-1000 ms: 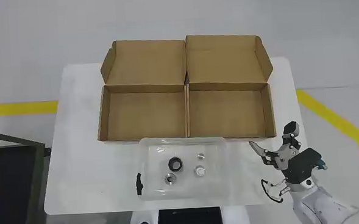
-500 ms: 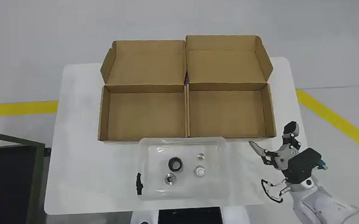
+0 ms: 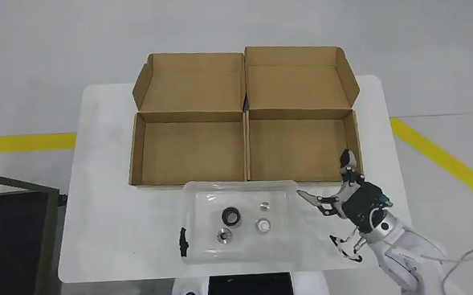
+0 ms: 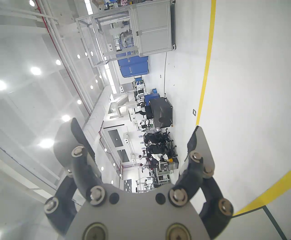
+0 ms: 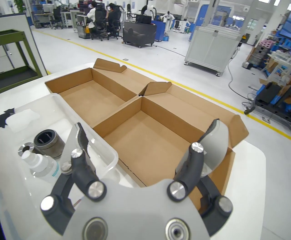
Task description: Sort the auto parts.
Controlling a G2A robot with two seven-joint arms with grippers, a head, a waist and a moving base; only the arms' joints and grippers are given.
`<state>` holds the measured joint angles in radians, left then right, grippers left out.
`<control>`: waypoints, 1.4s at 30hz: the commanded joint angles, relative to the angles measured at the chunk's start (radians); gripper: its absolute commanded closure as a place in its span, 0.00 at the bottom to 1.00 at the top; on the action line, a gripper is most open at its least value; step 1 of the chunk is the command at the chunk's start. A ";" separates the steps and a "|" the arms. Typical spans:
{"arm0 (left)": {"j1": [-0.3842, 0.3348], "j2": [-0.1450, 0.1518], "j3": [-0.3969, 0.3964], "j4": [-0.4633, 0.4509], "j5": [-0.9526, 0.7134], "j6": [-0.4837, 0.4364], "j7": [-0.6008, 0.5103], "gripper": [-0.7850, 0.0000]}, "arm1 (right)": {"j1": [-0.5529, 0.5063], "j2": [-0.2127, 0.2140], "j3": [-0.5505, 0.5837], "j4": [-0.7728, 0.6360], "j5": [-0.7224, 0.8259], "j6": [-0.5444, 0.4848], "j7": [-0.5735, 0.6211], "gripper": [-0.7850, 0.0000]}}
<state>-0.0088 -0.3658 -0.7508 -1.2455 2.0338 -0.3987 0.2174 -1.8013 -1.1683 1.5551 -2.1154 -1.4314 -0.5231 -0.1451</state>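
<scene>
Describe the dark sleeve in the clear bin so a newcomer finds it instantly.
On the white table, a clear bin sits on the robot's side of two open cardboard boxes. Of the four small parts inside, the dark sleeve is the only black one, a hollow cylinder; its neighbours are two silvery pieces and a white-capped bottle.

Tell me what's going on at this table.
The right gripper, jaws open and empty, hovers between the clear bin and the right cardboard box. The bin holds a black bearing, a metal ring and a small bottle. That box and the left cardboard box are empty, so nothing is sorted yet. The left gripper, also open, points away from the table.
</scene>
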 commanded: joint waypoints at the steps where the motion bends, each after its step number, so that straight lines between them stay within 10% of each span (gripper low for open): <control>1: 0.000 0.000 0.000 0.000 0.000 0.000 0.000 0.00 | 0.021 0.002 -0.023 -0.010 -0.001 -0.045 0.041 0.00; 23: 0.000 0.000 0.000 0.000 0.000 0.000 0.000 0.00 | 0.122 0.023 -0.249 -0.039 -0.103 -0.305 0.339 0.00; 42: 0.000 0.000 0.000 0.000 0.000 0.000 0.000 0.00 | 0.144 0.039 -0.303 0.014 -0.129 -0.308 0.422 0.00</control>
<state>-0.0088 -0.3658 -0.7508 -1.2455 2.0338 -0.3987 0.2174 -1.6597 -1.1305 1.2532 -2.1038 -1.5596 -0.8312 0.2737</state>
